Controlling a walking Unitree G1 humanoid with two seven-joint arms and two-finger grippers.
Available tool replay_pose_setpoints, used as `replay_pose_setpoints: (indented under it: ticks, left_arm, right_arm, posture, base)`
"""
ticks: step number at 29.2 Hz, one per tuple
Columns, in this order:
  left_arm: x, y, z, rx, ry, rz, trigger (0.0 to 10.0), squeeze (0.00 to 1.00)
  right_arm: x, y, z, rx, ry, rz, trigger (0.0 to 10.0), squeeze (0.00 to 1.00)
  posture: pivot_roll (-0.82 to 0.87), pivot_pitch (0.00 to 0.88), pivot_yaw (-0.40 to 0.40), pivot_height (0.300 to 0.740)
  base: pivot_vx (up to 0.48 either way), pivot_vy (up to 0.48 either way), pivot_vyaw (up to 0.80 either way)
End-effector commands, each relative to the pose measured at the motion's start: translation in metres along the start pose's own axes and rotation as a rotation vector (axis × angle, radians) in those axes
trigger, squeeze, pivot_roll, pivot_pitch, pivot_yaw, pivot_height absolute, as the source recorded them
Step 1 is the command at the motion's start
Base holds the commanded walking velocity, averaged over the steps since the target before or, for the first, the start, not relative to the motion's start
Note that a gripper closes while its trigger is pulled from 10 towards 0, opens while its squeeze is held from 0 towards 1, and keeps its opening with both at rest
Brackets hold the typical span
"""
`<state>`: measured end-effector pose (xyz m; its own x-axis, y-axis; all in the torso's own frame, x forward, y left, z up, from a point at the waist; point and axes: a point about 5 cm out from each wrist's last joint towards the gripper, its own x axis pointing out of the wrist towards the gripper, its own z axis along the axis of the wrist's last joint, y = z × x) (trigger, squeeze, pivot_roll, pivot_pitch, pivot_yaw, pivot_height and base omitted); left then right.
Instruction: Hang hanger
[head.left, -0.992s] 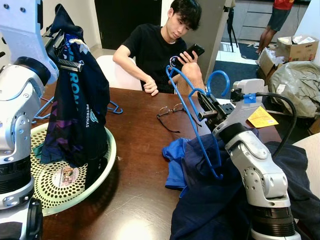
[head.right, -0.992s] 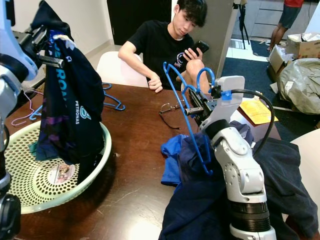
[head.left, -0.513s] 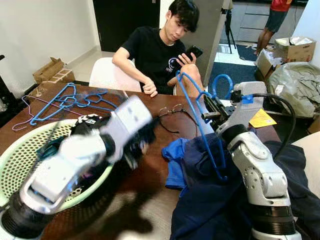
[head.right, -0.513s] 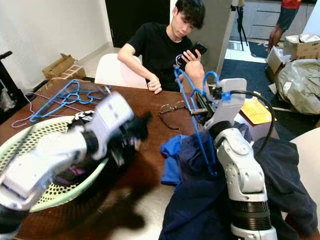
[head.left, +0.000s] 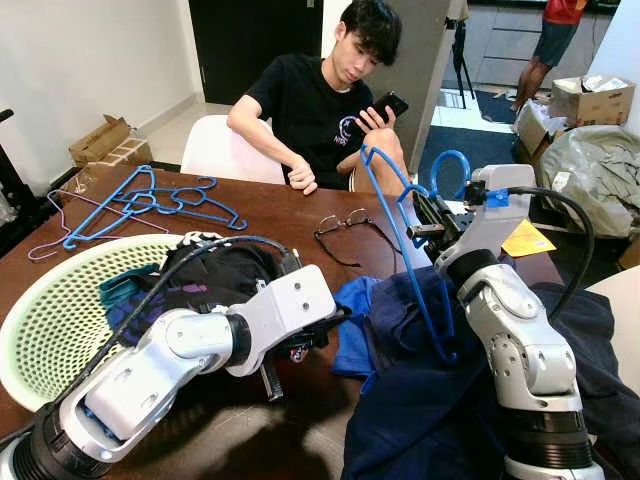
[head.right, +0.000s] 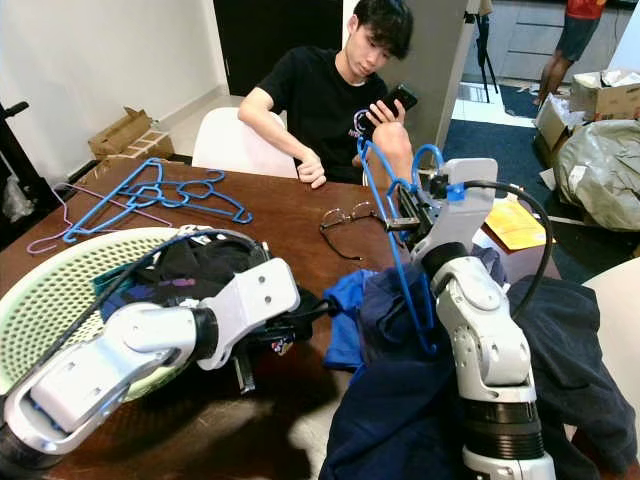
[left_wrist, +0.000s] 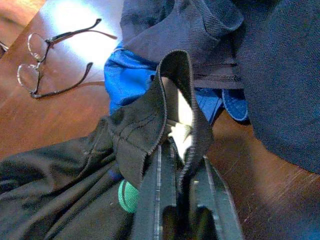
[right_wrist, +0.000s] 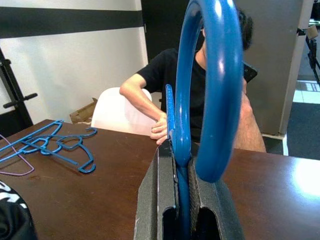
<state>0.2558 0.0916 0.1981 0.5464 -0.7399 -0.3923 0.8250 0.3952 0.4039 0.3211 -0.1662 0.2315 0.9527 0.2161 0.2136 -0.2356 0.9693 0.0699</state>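
The right gripper (right_wrist: 181, 165) is clamped on the blue hanger (head.left: 400, 245), whose neck sits between the jaws, hook curving up at 12 o'clock above the dark clothes (head.left: 430, 400). Below and to the left of it, the left gripper (left_wrist: 177, 165) pinches a black garment (left_wrist: 150, 125) beside the green basket (head.left: 50, 320).

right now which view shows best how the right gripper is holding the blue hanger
The right wrist view: the blue hanger sits clamped between the right gripper's two black fingers, its hook looping just above. The eye views show the hanger's whole outline standing above the dark garment. The left wrist view shows other clothing instead.
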Motion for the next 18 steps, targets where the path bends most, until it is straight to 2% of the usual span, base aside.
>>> replay_pose_setpoints:
  ticks: [1,5,6,7,9,10,11,13,14,15,16,17,18]
  left_arm:
    - [-0.003,-0.002,-0.002,-0.022,0.006,-0.020,10.0,1.00]
    - [-0.009,-0.001,0.002,-0.068,-0.034,-0.026,10.0,1.00]
    - [-0.018,0.007,0.007,-0.105,-0.084,0.009,10.0,1.00]
    - [-0.018,0.007,0.007,-0.105,-0.084,0.009,10.0,1.00]
    - [-0.035,0.025,0.014,-0.149,-0.166,0.114,10.0,1.00]
    - [-0.035,0.025,0.014,-0.149,-0.166,0.114,10.0,1.00]
    - [-0.044,0.037,0.019,-0.174,-0.227,0.196,10.0,1.00]
    - [-0.044,0.037,0.019,-0.174,-0.227,0.196,10.0,1.00]
    - [-0.055,0.050,0.022,-0.184,-0.270,0.307,10.0,1.00]
    - [-0.055,0.050,0.022,-0.184,-0.270,0.307,10.0,1.00]
    - [-0.083,0.076,0.000,-0.231,-0.195,0.613,10.0,1.00]
    - [-0.083,0.076,0.000,-0.231,-0.195,0.613,10.0,1.00]
    - [-0.091,0.080,-0.010,-0.246,-0.143,0.689,10.0,1.00]
  right_arm:
    - [0.003,0.000,0.001,-0.013,0.001,-0.002,10.0,0.00]
    - [0.003,0.000,0.001,-0.014,0.004,-0.002,10.0,0.00]
    - [0.003,-0.001,0.001,-0.015,0.004,-0.003,10.0,0.00]
    - [0.003,-0.001,0.001,-0.015,0.004,-0.003,10.0,0.00]
    - [0.004,-0.001,0.000,-0.015,0.006,-0.002,10.0,0.00]
    - [0.004,-0.001,0.000,-0.015,0.006,-0.002,10.0,0.00]
    - [0.004,-0.001,-0.001,-0.015,0.008,-0.001,10.0,0.00]
    - [0.004,-0.001,-0.001,-0.015,0.008,-0.001,10.0,0.00]
    - [0.004,-0.001,-0.001,-0.015,0.009,0.000,10.0,0.00]
    - [0.004,-0.001,-0.001,-0.015,0.009,0.000,10.0,0.00]
    - [0.005,-0.001,-0.001,-0.017,0.010,0.005,10.0,0.00]
    - [0.005,-0.001,-0.001,-0.017,0.010,0.005,10.0,0.00]
    - [0.005,-0.001,0.000,-0.018,0.011,0.006,10.0,0.00]
  posture:
    - [0.08,0.000,-0.015,0.740]
    - [0.08,0.000,-0.015,0.740]
    - [0.08,0.000,-0.015,0.740]
    - [0.08,0.000,-0.015,0.740]
    - [0.08,0.000,-0.019,0.740]
    - [0.08,0.000,-0.019,0.740]
    - [0.08,0.000,-0.019,0.740]
    - [0.08,0.000,-0.019,0.740]
    - [0.08,0.000,-0.024,0.740]
    - [0.08,0.000,-0.024,0.740]
    - [0.09,0.000,-0.029,0.740]
    - [0.09,0.000,-0.029,0.740]
    - [0.09,0.000,-0.029,0.740]
  base:
    - [0.000,0.000,0.00]
    - [0.000,0.000,0.00]
    - [0.000,0.000,0.00]
    - [0.000,0.000,0.00]
    - [0.000,0.000,0.00]
    - [0.000,0.000,0.00]
    - [0.000,0.000,0.00]
    - [0.000,0.000,0.00]
    - [0.000,0.000,0.00]
    - [0.000,0.000,0.00]
    - [0.000,0.000,0.00]
    - [0.000,0.000,0.00]
    - [0.000,0.000,0.00]
